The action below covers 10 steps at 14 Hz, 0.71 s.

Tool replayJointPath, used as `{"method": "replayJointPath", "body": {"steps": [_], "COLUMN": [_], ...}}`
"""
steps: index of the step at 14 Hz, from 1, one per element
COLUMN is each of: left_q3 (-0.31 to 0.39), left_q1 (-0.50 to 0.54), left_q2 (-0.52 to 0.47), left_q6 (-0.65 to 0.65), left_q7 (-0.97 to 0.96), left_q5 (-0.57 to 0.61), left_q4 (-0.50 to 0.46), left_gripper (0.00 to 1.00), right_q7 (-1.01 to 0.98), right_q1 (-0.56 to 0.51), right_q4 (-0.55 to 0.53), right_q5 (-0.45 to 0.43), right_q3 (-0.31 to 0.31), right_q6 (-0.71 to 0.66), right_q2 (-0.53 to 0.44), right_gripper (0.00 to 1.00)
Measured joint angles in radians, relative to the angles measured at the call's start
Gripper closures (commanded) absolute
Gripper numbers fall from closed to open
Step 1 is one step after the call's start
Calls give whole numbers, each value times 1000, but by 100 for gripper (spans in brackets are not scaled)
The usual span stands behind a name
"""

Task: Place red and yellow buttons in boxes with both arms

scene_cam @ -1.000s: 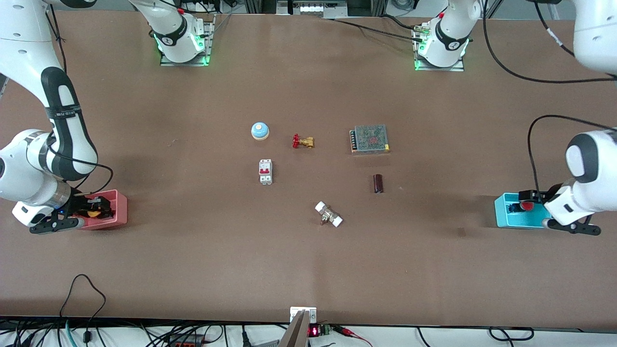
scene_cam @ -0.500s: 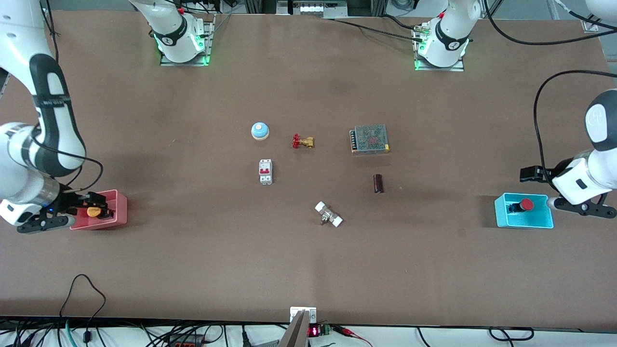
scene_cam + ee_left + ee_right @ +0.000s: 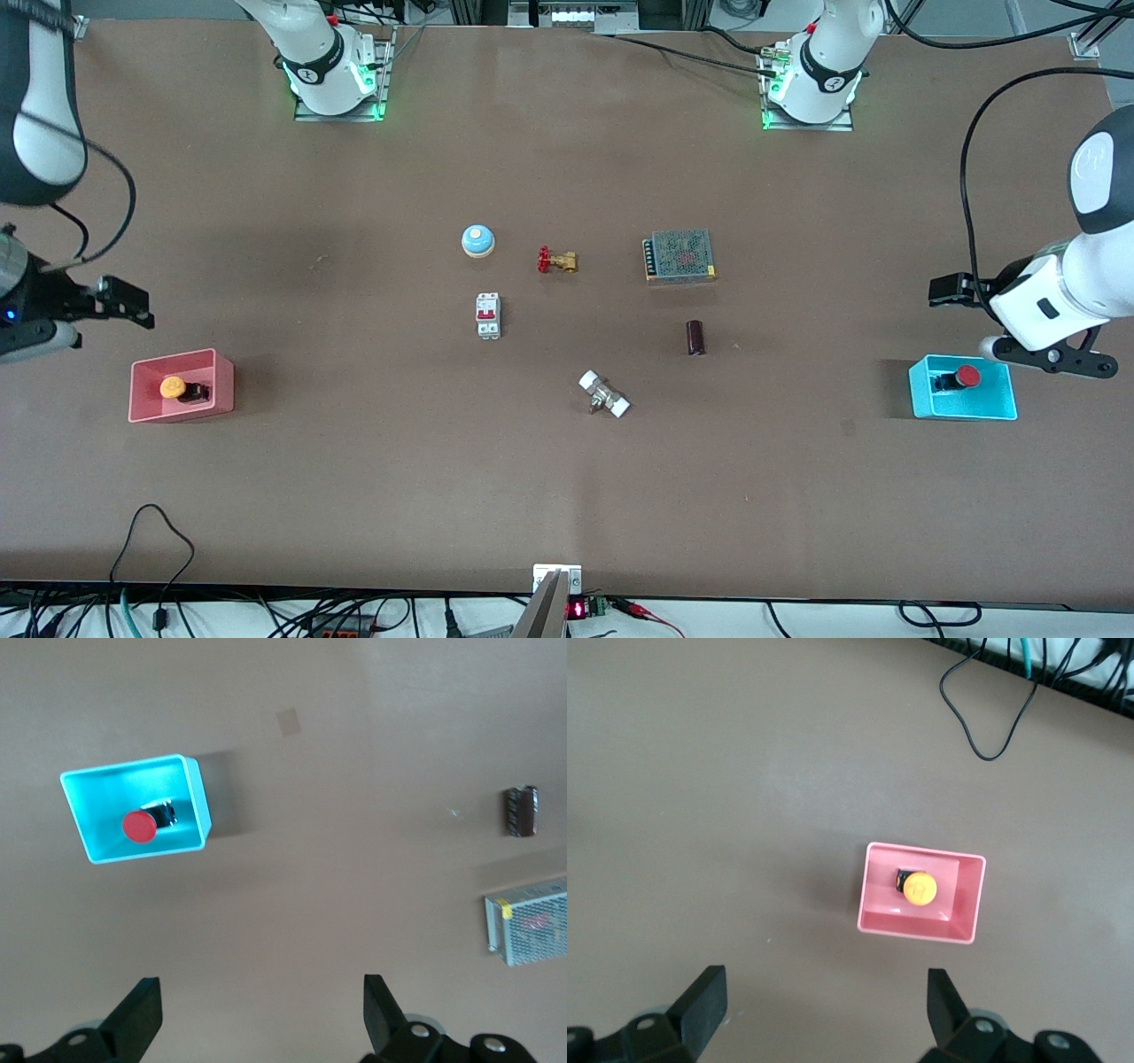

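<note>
The yellow button (image 3: 173, 387) lies in the pink box (image 3: 224, 383) at the right arm's end of the table. The red button (image 3: 967, 376) lies in the cyan box (image 3: 921, 400) at the left arm's end. My right gripper (image 3: 124, 306) is open and empty, raised over bare table beside the pink box. My left gripper (image 3: 943, 291) is open and empty, raised over bare table beside the cyan box. The left wrist view shows its open gripper (image 3: 263, 1010), the cyan box (image 3: 199, 802) and the red button (image 3: 139, 826). The right wrist view shows its open gripper (image 3: 824, 1001), the pink box (image 3: 873, 904) and the yellow button (image 3: 919, 889).
In the table's middle stand a blue dome bell (image 3: 477, 240), a red-handled brass valve (image 3: 556, 260), a metal mesh power supply (image 3: 679, 255), a white circuit breaker (image 3: 488, 315), a dark cylinder (image 3: 695, 338) and a white-ended fitting (image 3: 604, 395). A black cable (image 3: 159, 532) loops at the table's near edge.
Both grippers have lifted up and away from their boxes. The yellow button stays in the pink box and the red button in the cyan box.
</note>
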Motion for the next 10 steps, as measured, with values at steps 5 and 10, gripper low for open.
{"method": "replayJointPath", "body": {"steps": [5, 10], "left_q3": [-22, 13], "left_q1": [-21, -61], "left_q2": [-1, -13], "left_q6": [-132, -98], "left_q7": [-4, -21], "left_q5": [0, -1], "left_q4": [109, 107], "left_gripper": [0, 0], "right_q7": [214, 277], "right_q1": [13, 16], "right_q4": [-11, -27], "right_q5": [-20, -20], "right_q3": [96, 162], "right_q6": [-186, -226], "right_q2": [-126, -172], "right_gripper": [0, 0]}}
